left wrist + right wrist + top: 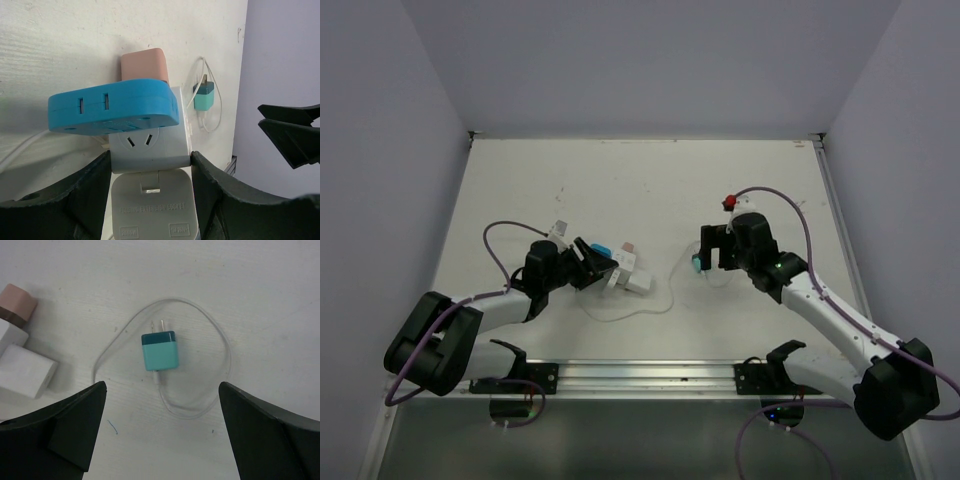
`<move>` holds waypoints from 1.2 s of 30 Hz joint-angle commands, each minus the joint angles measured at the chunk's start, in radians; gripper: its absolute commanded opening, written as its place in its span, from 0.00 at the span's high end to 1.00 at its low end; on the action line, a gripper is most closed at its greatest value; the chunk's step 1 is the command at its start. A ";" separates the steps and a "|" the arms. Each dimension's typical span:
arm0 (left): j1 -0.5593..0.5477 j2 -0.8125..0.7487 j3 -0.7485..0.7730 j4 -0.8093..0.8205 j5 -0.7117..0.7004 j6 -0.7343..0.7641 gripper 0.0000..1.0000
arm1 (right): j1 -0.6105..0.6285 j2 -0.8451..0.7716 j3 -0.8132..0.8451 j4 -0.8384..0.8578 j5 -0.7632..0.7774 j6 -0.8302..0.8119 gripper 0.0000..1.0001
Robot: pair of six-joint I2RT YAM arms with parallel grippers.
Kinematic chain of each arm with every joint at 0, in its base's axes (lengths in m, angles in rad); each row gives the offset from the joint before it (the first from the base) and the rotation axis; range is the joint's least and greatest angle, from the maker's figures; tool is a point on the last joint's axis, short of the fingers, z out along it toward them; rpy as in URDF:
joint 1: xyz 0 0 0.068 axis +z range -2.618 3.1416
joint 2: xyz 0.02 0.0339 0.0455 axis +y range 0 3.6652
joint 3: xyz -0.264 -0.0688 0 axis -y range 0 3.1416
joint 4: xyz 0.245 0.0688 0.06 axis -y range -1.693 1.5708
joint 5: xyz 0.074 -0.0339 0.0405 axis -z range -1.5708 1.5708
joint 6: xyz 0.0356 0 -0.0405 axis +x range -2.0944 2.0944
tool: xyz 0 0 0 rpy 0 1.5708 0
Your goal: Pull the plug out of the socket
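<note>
My left gripper (150, 167) is shut on the white folding socket (150, 145), both fingers pressed against its sides. A blue adapter (112, 105) and a pink adapter (144, 65) sit on the socket. In the top view the socket (638, 280) lies left of centre, in my left gripper (605, 268). The teal plug (160, 351) lies flat on the table apart from the socket, its two prongs bare, with its thin clear cable (220, 340) looped round it. My right gripper (162, 387) hangs open just over it, holding nothing; the plug (696, 264) is beside that gripper (710, 250).
The white table (640, 190) has grey walls on three sides. A small red fitting sits on top of the right gripper. A metal rail (650, 375) runs along the near edge between the arm bases. The socket's white cord (620, 315) curls toward the front.
</note>
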 commanded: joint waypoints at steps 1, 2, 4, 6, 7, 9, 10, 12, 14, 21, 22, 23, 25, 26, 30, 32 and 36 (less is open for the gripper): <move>0.019 0.020 0.007 -0.071 -0.045 0.068 1.00 | -0.001 -0.045 0.002 -0.056 0.033 -0.017 0.01; 0.021 0.020 0.008 -0.076 -0.045 0.071 1.00 | -0.001 -0.057 -0.009 -0.041 -0.014 -0.034 0.01; 0.027 0.025 0.020 -0.090 -0.042 0.088 1.00 | -0.001 -0.090 -0.027 0.001 -0.193 -0.077 0.01; 0.036 0.028 0.033 -0.099 -0.037 0.105 1.00 | -0.001 -0.090 -0.029 0.033 -0.281 -0.095 0.01; 0.039 0.028 0.037 -0.105 -0.031 0.123 1.00 | 0.002 -0.085 -0.029 0.048 -0.319 -0.106 0.01; 0.053 0.032 0.054 -0.116 -0.019 0.142 1.00 | 0.014 -0.051 -0.021 0.074 -0.411 -0.112 0.01; 0.058 0.034 0.059 -0.122 -0.005 0.160 1.00 | 0.032 -0.033 -0.017 0.097 -0.433 -0.126 0.01; 0.070 0.037 0.076 -0.133 0.007 0.179 1.00 | 0.068 0.027 0.006 0.123 -0.467 -0.137 0.01; 0.078 0.043 0.092 -0.145 0.025 0.205 1.00 | 0.092 0.088 0.012 0.160 -0.487 -0.150 0.01; 0.104 0.092 0.125 -0.147 0.111 0.266 1.00 | 0.149 0.316 0.093 0.343 -0.636 -0.212 0.01; 0.105 0.100 0.125 -0.142 0.114 0.268 1.00 | 0.151 0.341 0.107 0.350 -0.646 -0.218 0.01; 0.105 0.101 0.123 -0.139 0.119 0.271 1.00 | 0.151 0.366 0.126 0.351 -0.653 -0.226 0.01; 0.107 0.108 0.120 -0.133 0.124 0.277 1.00 | 0.163 0.441 0.181 0.337 -0.657 -0.253 0.01; 0.107 0.108 0.119 -0.130 0.127 0.279 1.00 | 0.174 0.467 0.210 0.335 -0.653 -0.259 0.01; 0.108 0.111 0.109 -0.108 0.137 0.274 1.00 | 0.192 0.553 0.250 0.355 -0.657 -0.273 0.01; 0.108 0.115 0.111 -0.107 0.137 0.274 1.00 | 0.200 0.600 0.267 0.360 -0.666 -0.276 0.01; 0.108 0.121 0.109 -0.101 0.141 0.268 1.00 | 0.226 0.656 0.284 0.363 -0.666 -0.289 0.01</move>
